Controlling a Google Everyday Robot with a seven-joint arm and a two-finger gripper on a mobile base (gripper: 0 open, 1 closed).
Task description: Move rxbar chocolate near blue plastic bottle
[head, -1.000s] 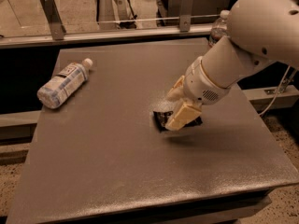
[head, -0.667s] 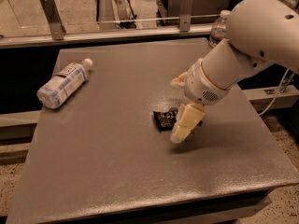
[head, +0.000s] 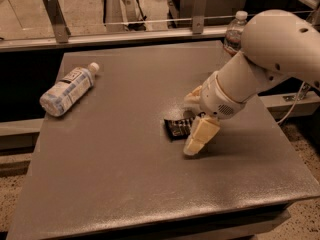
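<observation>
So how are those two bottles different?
The blue plastic bottle lies on its side at the left of the table; the clear water bottle stands upright at the far right, partly hidden by the arm. The blue plastic bottle is pale with a white label; the clear water bottle is transparent. Both have white caps. The gripper is at the rxbar chocolate.

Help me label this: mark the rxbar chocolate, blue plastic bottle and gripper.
rxbar chocolate (head: 176, 128), camera view, wrapper middle.
blue plastic bottle (head: 65, 90), camera view, label.
gripper (head: 190, 125), camera view, between fingertips, at the rxbar chocolate.
</observation>
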